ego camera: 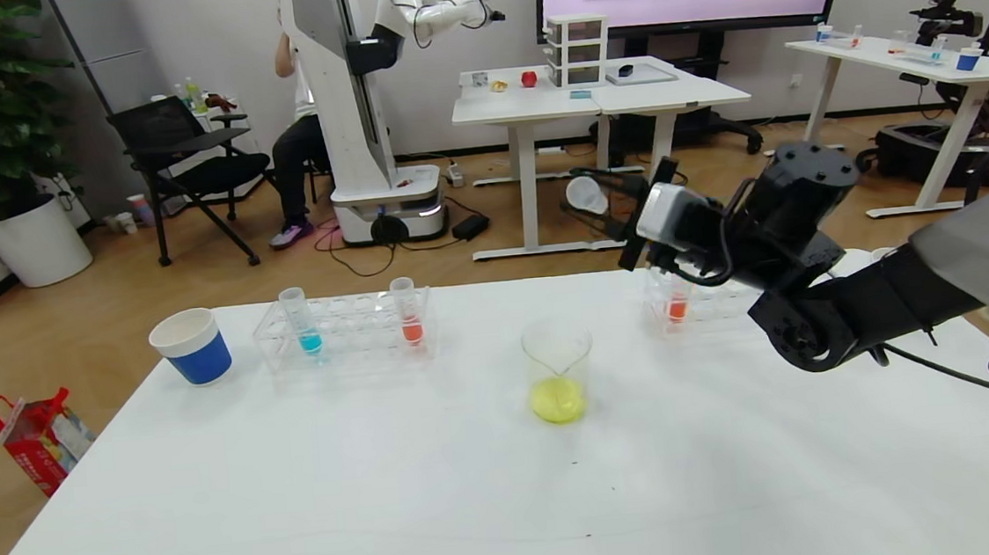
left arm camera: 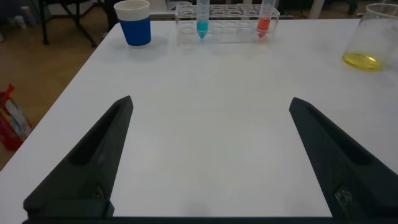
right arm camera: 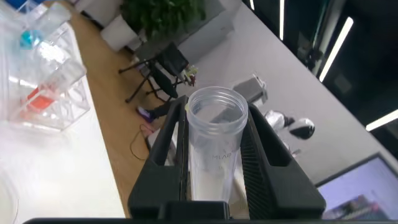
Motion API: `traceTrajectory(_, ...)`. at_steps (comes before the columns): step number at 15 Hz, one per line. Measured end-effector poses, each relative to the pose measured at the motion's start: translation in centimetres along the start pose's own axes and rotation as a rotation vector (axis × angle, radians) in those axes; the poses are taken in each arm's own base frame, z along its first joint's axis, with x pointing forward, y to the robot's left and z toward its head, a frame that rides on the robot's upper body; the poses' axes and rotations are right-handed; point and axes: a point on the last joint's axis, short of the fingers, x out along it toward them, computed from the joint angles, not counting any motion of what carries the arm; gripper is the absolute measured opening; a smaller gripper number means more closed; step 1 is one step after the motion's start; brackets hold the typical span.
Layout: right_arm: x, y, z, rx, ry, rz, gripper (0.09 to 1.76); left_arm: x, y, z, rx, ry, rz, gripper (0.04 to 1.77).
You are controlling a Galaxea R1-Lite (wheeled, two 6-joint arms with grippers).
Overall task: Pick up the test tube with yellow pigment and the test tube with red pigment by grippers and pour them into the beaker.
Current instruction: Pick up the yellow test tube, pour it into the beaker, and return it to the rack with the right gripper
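Note:
My right gripper (ego camera: 618, 203) (right arm camera: 214, 112) is raised above the table's far right and is shut on a clear test tube (ego camera: 585, 195) (right arm camera: 214, 143) with no liquid showing inside. Yellow liquid sits in the bottom of the beaker (ego camera: 558, 369) (left arm camera: 370, 37) at mid-table. One test tube with red pigment (ego camera: 678, 305) (right arm camera: 40, 99) stands in the right rack (ego camera: 708, 300) just under my right wrist. Another red one (ego camera: 409, 315) (left arm camera: 264, 18) stands in the left rack (ego camera: 344, 329). My left gripper (left arm camera: 211, 102) hangs open over bare table at the near left, out of the head view.
A blue-liquid tube (ego camera: 304, 323) (left arm camera: 202, 18) shares the left rack. A blue-and-white paper cup (ego camera: 191, 345) (left arm camera: 135, 22) stands at the table's far left corner. A red bag (ego camera: 35, 437) lies on the floor to the left.

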Motion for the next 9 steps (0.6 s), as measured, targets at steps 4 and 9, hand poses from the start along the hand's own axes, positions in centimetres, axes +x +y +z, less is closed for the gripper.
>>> traceTrajectory(4,-0.3,-0.7,0.5,0.351,0.177,-0.278,0.51,0.0,0.0,0.0,0.000,-0.001,0.000,1.75)
traceTrajectory(9,-0.7,-1.0,1.8,0.725,0.406,-0.442,0.51,0.0,0.0,0.0,0.000,0.000,0.000,1.75)
